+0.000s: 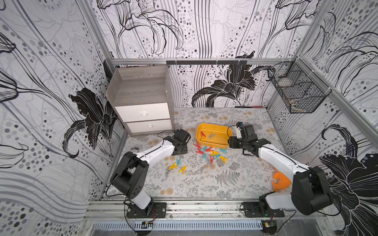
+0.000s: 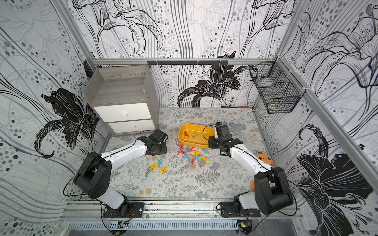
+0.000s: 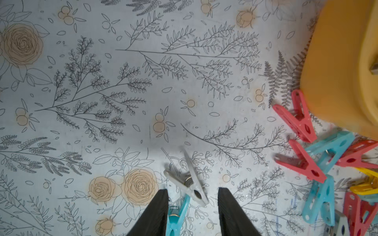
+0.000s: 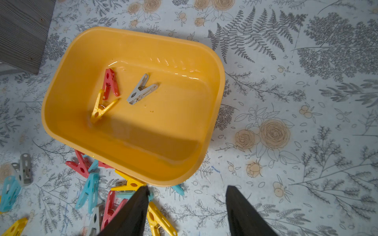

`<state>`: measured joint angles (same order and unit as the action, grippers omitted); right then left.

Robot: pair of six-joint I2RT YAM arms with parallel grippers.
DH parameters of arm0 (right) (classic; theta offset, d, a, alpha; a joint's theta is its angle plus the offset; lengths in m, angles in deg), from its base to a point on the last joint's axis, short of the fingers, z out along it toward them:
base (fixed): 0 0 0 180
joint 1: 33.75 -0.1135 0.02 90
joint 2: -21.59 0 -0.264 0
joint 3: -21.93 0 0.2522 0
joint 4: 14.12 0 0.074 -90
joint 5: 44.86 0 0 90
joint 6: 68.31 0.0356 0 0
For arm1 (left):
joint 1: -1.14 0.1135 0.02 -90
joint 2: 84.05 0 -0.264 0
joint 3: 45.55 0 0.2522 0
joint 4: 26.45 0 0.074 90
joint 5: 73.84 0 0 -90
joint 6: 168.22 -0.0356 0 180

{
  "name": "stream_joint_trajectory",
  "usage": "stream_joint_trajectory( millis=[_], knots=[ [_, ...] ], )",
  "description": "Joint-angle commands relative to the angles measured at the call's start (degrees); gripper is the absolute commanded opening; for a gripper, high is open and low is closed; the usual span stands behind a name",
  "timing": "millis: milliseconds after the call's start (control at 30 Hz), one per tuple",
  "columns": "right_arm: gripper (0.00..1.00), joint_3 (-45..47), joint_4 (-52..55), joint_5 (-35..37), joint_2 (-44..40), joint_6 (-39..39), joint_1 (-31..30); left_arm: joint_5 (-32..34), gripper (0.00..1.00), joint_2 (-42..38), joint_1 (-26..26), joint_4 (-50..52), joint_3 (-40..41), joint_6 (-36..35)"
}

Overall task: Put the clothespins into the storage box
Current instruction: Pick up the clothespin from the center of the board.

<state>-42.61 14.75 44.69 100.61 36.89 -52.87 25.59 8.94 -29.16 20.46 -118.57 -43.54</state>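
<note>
The yellow-orange storage box [image 1: 211,145] [image 2: 194,144] [image 4: 131,34] stands mid-table and holds a red [image 4: 110,83], a yellow [image 4: 101,108] and a grey clothespin [image 4: 141,90]. Several more clothespins [image 1: 208,153] [image 2: 192,154] lie piled in front of it, with others [image 1: 178,166] scattered nearer the left arm. My left gripper [image 3: 192,191] is open just above the table, a grey clothespin [image 3: 189,179] lying at its fingertips and a teal one [image 3: 178,214] beside one finger. My right gripper [image 4: 188,187] is open and empty by the box's near right corner.
A grey wood cabinet [image 1: 141,98] with white drawers stands at the back left. A black wire basket [image 1: 296,90] hangs on the right wall. An orange object [image 1: 281,181] sits beside the right arm. A pen [image 1: 248,106] lies along the back wall.
</note>
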Motion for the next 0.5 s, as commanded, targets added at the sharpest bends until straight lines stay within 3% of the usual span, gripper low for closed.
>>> stream_joint_trajectory(
  millis=[0, 467],
  knots=[
    [0.65, 0.9, -0.6, -0.5, -1.3, -0.2, -0.4, 0.8, 0.44, 2.6, 0.5, -4.4, -0.3, 0.7],
    [0.65, 1.3, -0.3, -0.5, -1.7, 0.2, -0.4, 0.3, 0.35, 8.8, 1.4, -10.0, 1.6, 1.1]
  ],
)
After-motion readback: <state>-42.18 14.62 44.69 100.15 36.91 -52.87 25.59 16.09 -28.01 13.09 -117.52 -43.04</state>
